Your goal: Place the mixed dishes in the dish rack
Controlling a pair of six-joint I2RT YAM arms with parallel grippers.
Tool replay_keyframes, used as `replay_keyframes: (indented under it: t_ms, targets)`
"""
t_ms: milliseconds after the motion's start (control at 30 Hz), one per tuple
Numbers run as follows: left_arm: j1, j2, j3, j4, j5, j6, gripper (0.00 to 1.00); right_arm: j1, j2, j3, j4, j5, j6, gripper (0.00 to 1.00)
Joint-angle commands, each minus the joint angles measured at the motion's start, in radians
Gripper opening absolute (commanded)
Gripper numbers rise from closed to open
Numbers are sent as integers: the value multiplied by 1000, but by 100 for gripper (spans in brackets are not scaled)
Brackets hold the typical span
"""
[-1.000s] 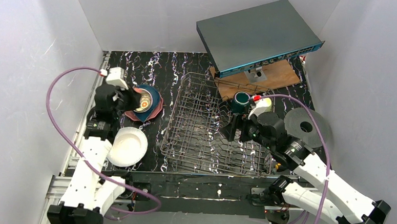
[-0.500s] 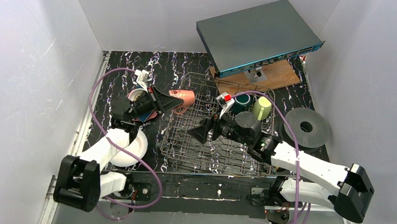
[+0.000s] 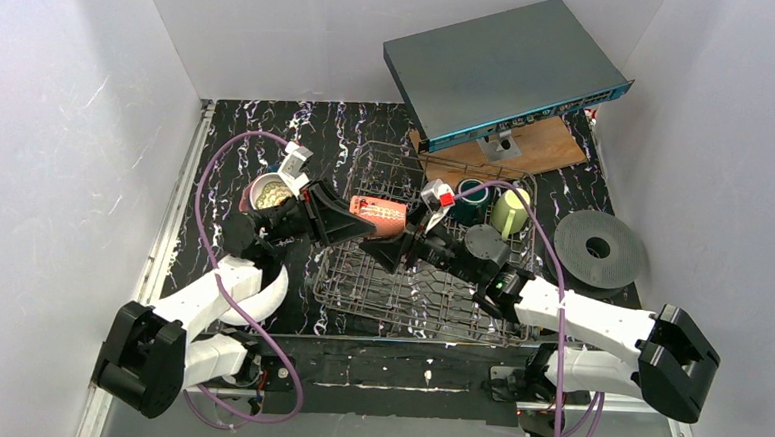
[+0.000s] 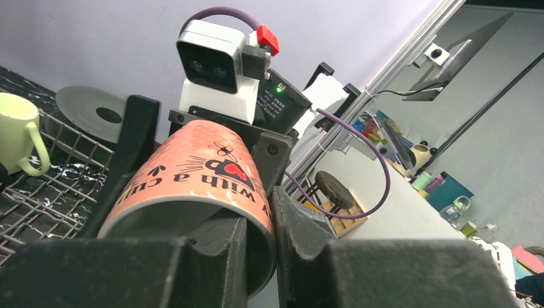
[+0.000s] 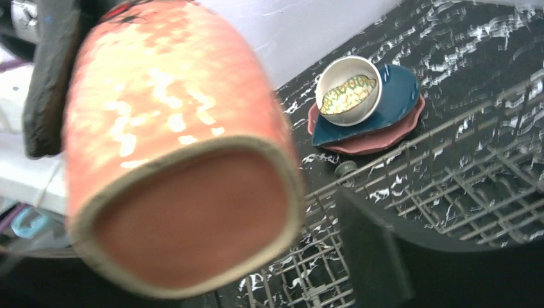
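Observation:
My left gripper (image 3: 352, 217) is shut on the rim of the salmon-pink mug (image 3: 378, 212), one finger inside and one outside (image 4: 260, 237), and holds it on its side above the left part of the dish rack (image 3: 429, 301). My right gripper (image 3: 382, 242) is open, with its fingers either side of the mug's base (image 5: 173, 160); I cannot tell if they touch. Both right fingers show. The dark teal mug (image 3: 468, 197) and light green mug (image 3: 511, 212) stand in the rack's back right. A white bowl (image 3: 268, 190) sits on the dark blue plate (image 5: 391, 106) and pink plate (image 5: 378, 141).
A flat grey box with a blue edge (image 3: 506, 70) stands on a wooden board behind the rack. A black round disc (image 3: 599, 250) lies right of the rack. A white dish (image 3: 272, 291) lies at the front left, partly behind my left arm. White walls close in the table.

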Motion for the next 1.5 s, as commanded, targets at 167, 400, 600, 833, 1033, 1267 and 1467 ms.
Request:
replay_keyframes:
  t_ms: [167, 400, 600, 833, 1033, 1267, 1467]
  targets:
    - [-9, -31, 7, 123, 5, -30, 0, 1, -59, -22, 193, -117, -30, 59]
    - [-11, -14, 9, 123, 8, -31, 0, 1, -75, 2, 156, -73, -24, 26]
    - [-20, 28, 68, 44, 102, -2, 5, -13, -87, 60, 42, -83, -14, 1]
    - [-20, 13, 147, -483, 129, 253, 68, -15, -210, 66, -316, 325, -14, 1]
    - [-23, -178, 252, -1258, -270, 838, 86, -24, -276, 105, -883, 766, 110, 1]
    - [-27, -307, 266, -1516, -744, 1039, 89, -30, -288, 100, -1234, 917, 307, 1]
    - [-28, -293, 265, -1539, -798, 1065, 89, -146, -263, 104, -1257, 879, 316, 1]
